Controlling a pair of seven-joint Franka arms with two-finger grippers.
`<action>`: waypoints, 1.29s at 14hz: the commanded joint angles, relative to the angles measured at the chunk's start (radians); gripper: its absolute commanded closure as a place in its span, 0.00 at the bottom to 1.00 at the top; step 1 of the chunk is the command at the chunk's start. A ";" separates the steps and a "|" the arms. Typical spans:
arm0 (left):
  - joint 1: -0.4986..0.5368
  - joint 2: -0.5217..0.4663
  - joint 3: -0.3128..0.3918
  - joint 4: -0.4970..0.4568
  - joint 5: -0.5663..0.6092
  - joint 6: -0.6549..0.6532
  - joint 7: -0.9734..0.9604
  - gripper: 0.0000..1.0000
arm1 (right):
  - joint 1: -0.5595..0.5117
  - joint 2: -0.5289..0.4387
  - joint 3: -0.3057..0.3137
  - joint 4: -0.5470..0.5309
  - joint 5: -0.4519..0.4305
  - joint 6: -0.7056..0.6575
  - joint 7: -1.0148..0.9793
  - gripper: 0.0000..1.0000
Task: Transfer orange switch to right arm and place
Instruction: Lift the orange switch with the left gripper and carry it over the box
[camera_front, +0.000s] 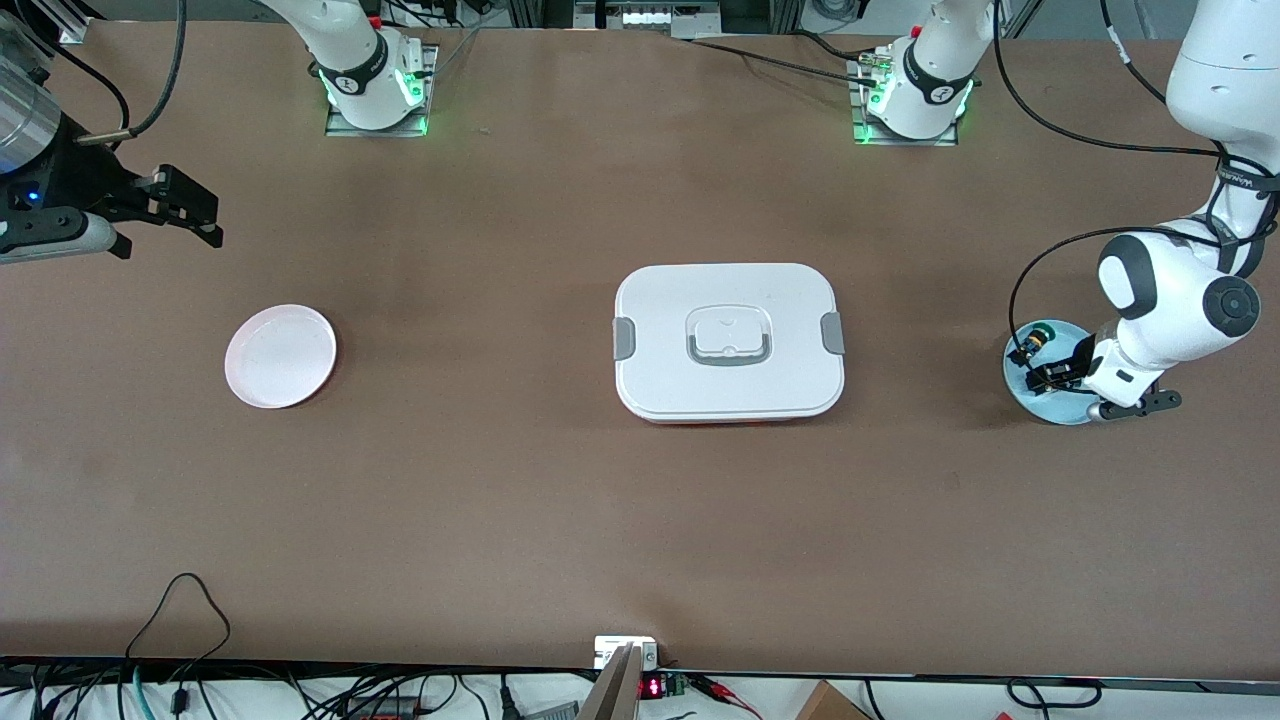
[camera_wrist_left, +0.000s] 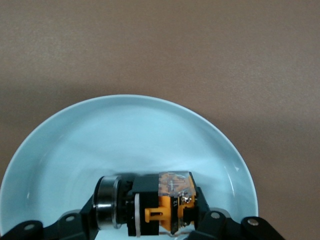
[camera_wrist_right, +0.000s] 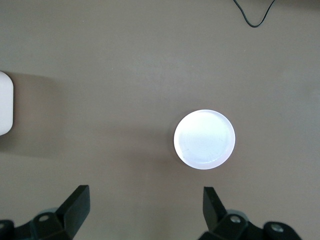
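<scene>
Worktop (camera_front: 560, 520): brown, carrying three main items. Largest is the white lidded box (camera_front: 729, 342) at the centre, latches at both ends, closed. Next, the pink plate (camera_front: 280, 356) toward the right arm's end, bare. Then the pale blue plate (camera_front: 1035, 400) toward the left arm's end.

Left gripper (camera_front: 1062, 374): down in the blue plate, closing on the orange switch (camera_wrist_left: 160, 204). The left wrist view shows the switch lying on its side on the plate, lengthwise between the fingers, silver collar at one end. A second switch with a green cap (camera_front: 1044, 329) sits on the same plate, farther from the front camera, just beside the gripper.

Right gripper (camera_front: 185, 210): waiting in the air over the worktop near its own end, jaws spread wide, nothing between them; the pink plate lies below in its wrist view.

Step in hand, by judgement: the grasp is being made and the lift follows. Raise straight up so the plate is not dragged and the green-capped switch is not knocked. Leave the middle of the switch exposed for the right gripper to take.

Not verifiable: the contact of the left fingertips with the switch is cut off at the edge of the wrist view; the orange cap itself cannot be made out; in the front view the left wrist covers part of the blue plate.
</scene>
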 joint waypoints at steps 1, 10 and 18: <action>0.014 0.000 -0.008 0.019 -0.026 -0.036 0.080 0.79 | 0.000 0.000 0.001 0.015 -0.002 -0.014 0.013 0.00; -0.055 -0.021 -0.057 0.476 -0.085 -0.848 0.074 0.89 | 0.000 0.000 0.001 0.015 -0.002 -0.014 0.013 0.00; -0.061 -0.033 -0.272 0.581 -0.576 -1.131 0.104 0.90 | -0.003 0.008 0.001 0.018 0.004 -0.003 0.003 0.00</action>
